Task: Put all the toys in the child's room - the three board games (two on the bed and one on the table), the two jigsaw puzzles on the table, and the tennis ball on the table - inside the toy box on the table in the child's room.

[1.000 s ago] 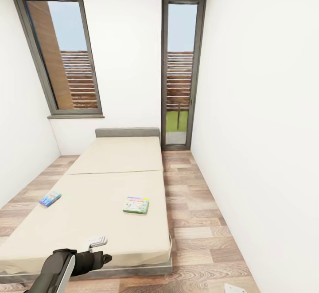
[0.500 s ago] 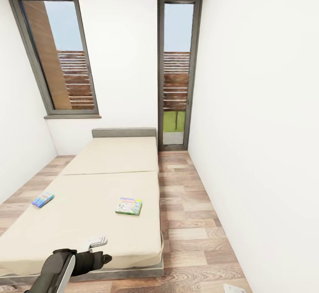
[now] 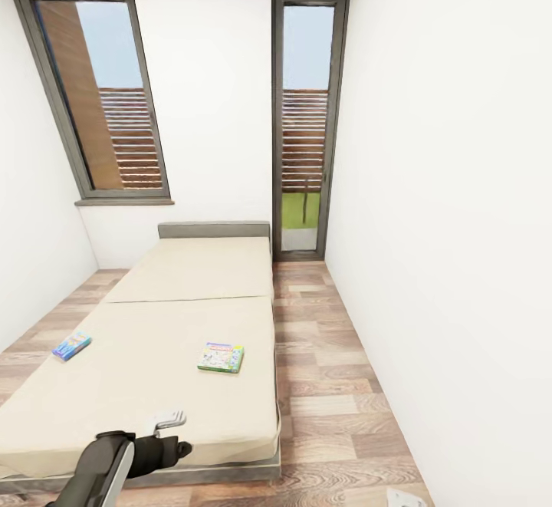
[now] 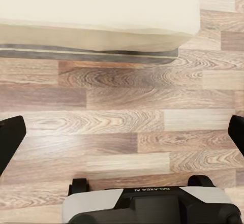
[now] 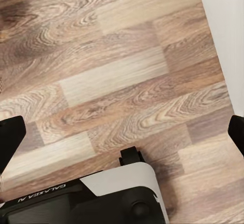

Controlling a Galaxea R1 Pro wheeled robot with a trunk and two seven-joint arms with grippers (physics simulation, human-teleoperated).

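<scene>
— Where's your open room?
— Bare plank floor [image 3: 337, 384] runs at 3 o'clock of the bed [image 3: 176, 323], along the white wall [image 3: 452, 223].

— The games?
— Pale-green box [image 3: 221, 357] near the bed's right edge, blue box [image 3: 70, 345] at its left edge; both slid slightly left as your view turned.

— Pincers?
— Left pincer [image 4: 122, 132] and right pincer [image 5: 122, 132] both spread wide, empty, over floor.

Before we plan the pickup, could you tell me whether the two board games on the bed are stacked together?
No, the small blue game lies near the bed's left edge, apart from the pale green one.
</scene>
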